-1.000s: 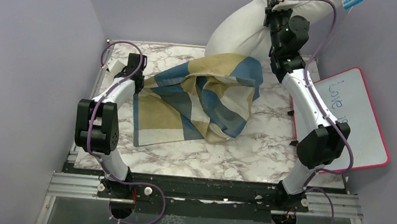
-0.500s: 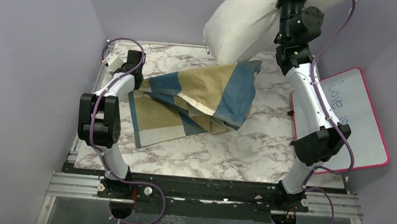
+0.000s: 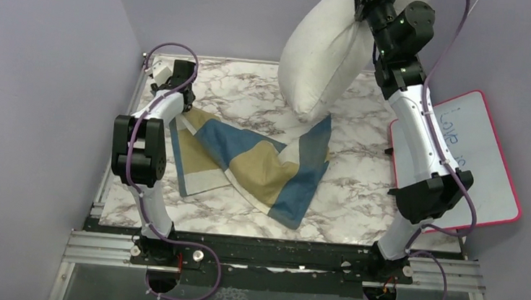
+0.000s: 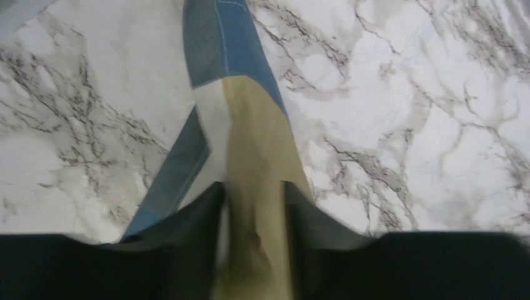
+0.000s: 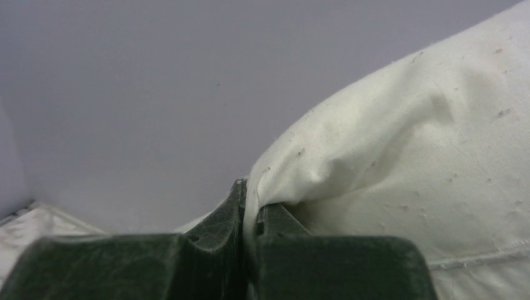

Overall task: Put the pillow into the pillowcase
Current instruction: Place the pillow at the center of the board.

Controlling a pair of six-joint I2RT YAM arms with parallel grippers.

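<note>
While the right pincer (image 5: 252, 199) pinches the pillow (image 3: 325, 54) high up, the low left pincer (image 4: 253, 190) opens around the pillowcase (image 3: 261, 168).

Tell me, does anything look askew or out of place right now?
Yes. The pillowcase lies twisted and folded over itself on the table, one end between the opening fingers of the left gripper, with no open mouth showing under the pillow hanging from the right gripper. The whiteboard sits tilted past the table's right edge.
</note>
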